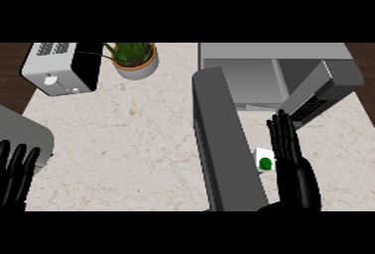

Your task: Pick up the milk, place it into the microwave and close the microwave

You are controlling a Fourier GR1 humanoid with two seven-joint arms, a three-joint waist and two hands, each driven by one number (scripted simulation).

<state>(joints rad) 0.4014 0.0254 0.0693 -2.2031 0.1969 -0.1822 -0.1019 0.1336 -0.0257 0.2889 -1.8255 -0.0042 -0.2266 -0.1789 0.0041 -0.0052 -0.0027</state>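
The right hand, fingers straight and holding nothing, stands just right of the milk, a small, likely light, stiff carton best gripped across its flat sides.

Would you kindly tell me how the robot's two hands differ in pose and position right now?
The right hand stands mid-counter beside the milk, fingers stretched toward the microwave; the left hand rests at the view's left edge, away from any task object. The right hand shows its full palm; the left shows mainly fingers. Both are black, open and hold nothing.
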